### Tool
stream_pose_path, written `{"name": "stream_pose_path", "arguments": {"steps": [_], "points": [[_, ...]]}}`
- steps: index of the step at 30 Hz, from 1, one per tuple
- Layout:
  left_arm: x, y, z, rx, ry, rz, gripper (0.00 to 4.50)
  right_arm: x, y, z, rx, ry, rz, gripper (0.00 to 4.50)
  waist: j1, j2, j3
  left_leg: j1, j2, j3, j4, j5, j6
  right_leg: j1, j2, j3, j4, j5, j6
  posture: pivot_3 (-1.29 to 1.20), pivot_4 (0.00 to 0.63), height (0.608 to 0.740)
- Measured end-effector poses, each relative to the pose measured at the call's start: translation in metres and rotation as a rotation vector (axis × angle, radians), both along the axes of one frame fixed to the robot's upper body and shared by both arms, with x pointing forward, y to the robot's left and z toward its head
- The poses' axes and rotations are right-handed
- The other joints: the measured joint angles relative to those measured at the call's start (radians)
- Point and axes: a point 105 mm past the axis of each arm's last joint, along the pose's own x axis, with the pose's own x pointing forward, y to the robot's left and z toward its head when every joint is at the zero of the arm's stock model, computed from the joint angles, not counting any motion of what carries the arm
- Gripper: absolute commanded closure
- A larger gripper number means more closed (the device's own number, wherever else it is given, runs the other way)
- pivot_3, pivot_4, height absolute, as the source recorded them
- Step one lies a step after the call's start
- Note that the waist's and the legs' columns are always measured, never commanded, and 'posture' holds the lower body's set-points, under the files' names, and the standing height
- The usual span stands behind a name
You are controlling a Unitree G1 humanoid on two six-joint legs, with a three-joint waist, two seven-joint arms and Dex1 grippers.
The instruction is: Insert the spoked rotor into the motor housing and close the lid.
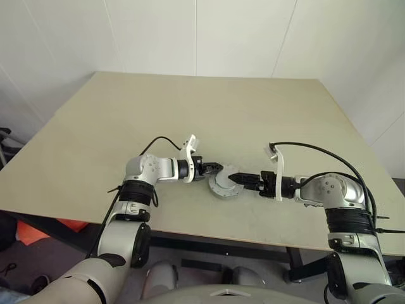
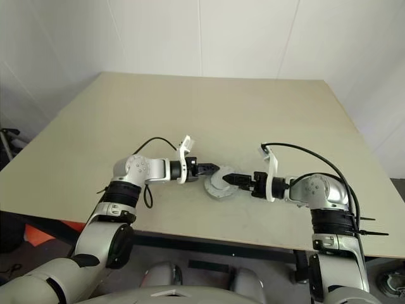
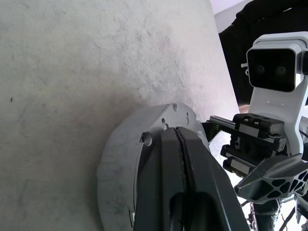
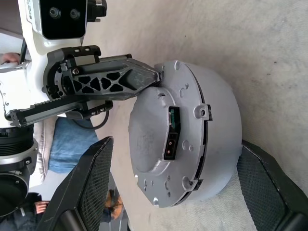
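Motor housing [image 4: 185, 134] lying flat between the two pincers, lid [image 4: 154, 137] already seated on it.

The left gripper [image 1: 215, 170] is fully closed, its fingers resting against the housing's top. The right gripper [image 1: 235, 178] stands wide open, the housing between its fingers [image 4: 91, 183], neither pad visibly touching. The assembly looks heavy, rigid, smooth metal, likely slippery on its rounded back. Best taken across the ribbed seam, where pads can bite, squeezing lid against can. It rests on the table [image 1: 190, 114].
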Motion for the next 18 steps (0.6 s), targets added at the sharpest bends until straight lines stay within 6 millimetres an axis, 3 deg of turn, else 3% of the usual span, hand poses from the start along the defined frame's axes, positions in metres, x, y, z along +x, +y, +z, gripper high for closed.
{"name": "stream_pose_path", "arguments": {"steps": [18], "points": [[-0.0013, -0.0019, 0.0021, -0.011, -0.001, -0.01, 4.5, -0.0036, 0.0044, 0.0038, -0.01, 0.016, 0.037, 0.06, 0.005, -0.001, -0.001, -0.003, 0.0, 0.0, -0.007, 0.0, -0.001, -0.005, 0.0, 0.0, 0.004, 0.0, -0.002, 0.0, 0.0, 0.74]]}}
